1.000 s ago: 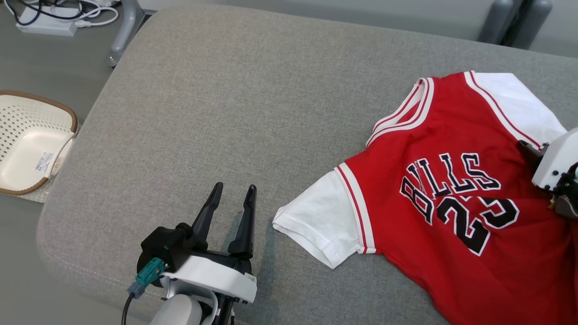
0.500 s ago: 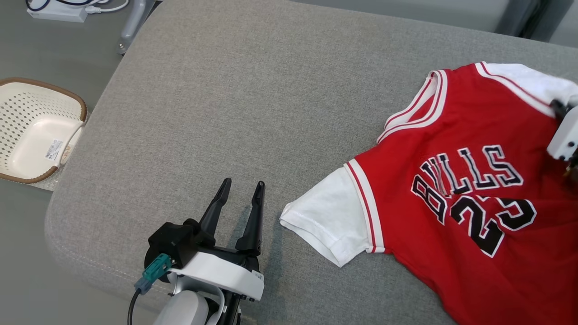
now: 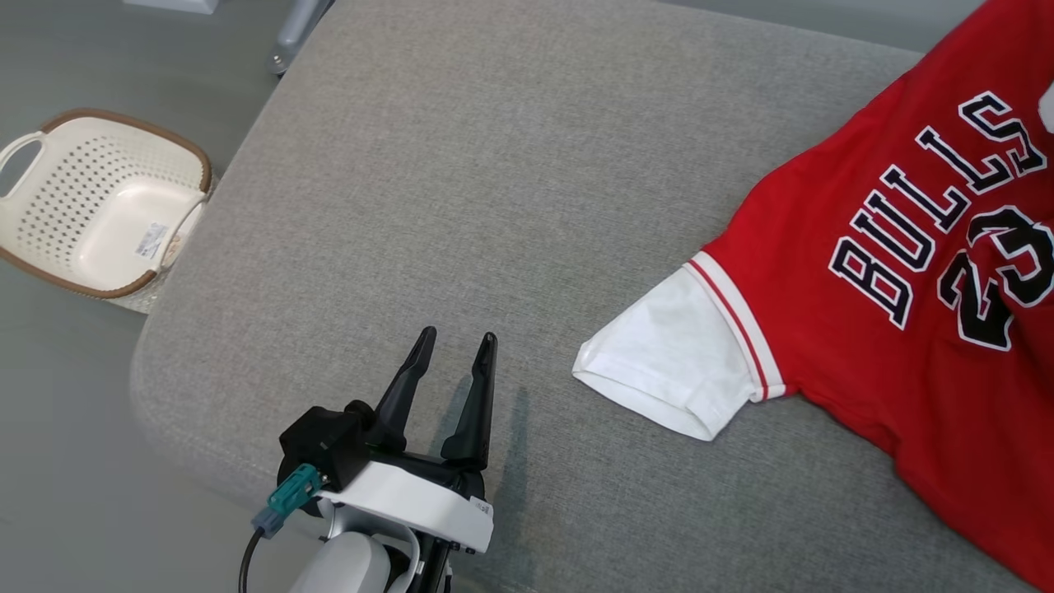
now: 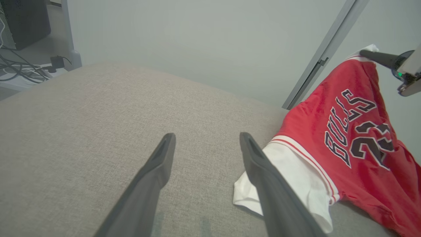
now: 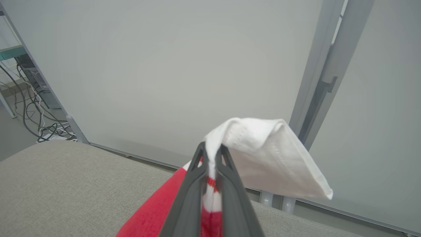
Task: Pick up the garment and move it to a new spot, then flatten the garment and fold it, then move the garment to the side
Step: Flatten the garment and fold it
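Grey woven fabric covers the padded tabletop [image 3: 494, 165], which is broad, round-cornered and bare ahead of the left tool [image 3: 459, 333]. That tool rests low over the near edge with its two dark fingers spread wide and nothing between them. Close by on its right lies the nearer white sleeve [image 3: 667, 362] of the red basketball jersey with white sleeves and black lettering [image 3: 823, 346]. This sleeve and the lower body lie on the fabric, while the cloth climbs away from the left tool toward the right tool [image 5: 212, 146]. The right tool is closed tight on the far shoulder. The red-and-white trim is pinched between its fingers, and the other white sleeve [image 5: 263, 154] flops out just past its tips, clear of the surface.

By my reading the first step is only under way. The jersey is gripped and partly raised, but a good part of it lies on the tabletop and it is not yet at a new spot. Flattening, folding and moving it aside are all left to do, and the left tool has no hold on the cloth.

Beyond both tools stand plain pale grey wall panels with grey metal posts [image 5: 317, 82]. Further to the left of the left tool, down on the grey floor, sits a cream perforated plastic basket with a brown rim [image 3: 82, 189]. A tangle of dark cables [image 4: 19, 69] lies past the tabletop's far left corner.
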Tool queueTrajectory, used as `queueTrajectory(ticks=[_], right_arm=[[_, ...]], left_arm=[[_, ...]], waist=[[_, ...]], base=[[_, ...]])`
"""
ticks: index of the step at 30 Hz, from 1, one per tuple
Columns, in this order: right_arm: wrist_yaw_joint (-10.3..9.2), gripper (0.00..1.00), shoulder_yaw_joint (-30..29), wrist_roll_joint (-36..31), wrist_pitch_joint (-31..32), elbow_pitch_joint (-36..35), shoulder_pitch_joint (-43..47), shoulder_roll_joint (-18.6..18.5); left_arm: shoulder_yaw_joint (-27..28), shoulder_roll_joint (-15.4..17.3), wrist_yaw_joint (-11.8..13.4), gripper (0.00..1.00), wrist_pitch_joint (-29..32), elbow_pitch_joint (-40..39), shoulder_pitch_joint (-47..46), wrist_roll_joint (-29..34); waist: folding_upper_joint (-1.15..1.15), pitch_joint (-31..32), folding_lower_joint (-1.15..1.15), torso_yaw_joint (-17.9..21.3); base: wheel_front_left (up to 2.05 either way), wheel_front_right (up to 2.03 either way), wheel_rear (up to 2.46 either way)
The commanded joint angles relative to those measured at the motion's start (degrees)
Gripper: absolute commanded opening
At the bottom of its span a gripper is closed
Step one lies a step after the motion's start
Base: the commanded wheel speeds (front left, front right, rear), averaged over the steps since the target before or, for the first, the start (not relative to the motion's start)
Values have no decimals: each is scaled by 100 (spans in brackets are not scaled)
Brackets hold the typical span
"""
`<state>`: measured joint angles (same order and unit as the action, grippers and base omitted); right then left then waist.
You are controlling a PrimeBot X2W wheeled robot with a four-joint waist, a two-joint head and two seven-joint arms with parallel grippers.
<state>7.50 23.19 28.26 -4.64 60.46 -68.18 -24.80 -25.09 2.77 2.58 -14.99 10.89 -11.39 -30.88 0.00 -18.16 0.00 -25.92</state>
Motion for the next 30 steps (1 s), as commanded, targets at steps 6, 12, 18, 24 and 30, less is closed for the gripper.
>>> queueTrajectory(ticks=[6, 12, 18, 24, 30], right_arm=[[-2, 2, 579, 62, 316, 536, -93, 218], [-2, 100, 934, 181, 617, 906, 138, 395], [-2, 100, 1062, 318, 366, 989, 345, 428], [-2, 100, 1039, 694, -261, 751, 732, 495], [-2, 100, 895, 1232, -897, 299, 1485, 513]], left_arm=[[-42, 24, 49, 100, -16, -53, -84, -93], [30, 22, 78, 100, -16, -45, -77, -37], [175, 25, 22, 100, -16, 20, -50, 100], [425, 27, -49, 100, -16, 114, 57, 326], [778, 28, -90, 100, -16, 191, 223, 497]], waist=[[0, -63, 0, -211], [0, 30, 0, -96], [0, 302, 0, 318], [0, 695, 0, 919], [0, 1120, 0, 1561]], base=[[0, 0, 0], [0, 0, 0], [0, 0, 0], [0, 0, 0], [0, 0, 0]])
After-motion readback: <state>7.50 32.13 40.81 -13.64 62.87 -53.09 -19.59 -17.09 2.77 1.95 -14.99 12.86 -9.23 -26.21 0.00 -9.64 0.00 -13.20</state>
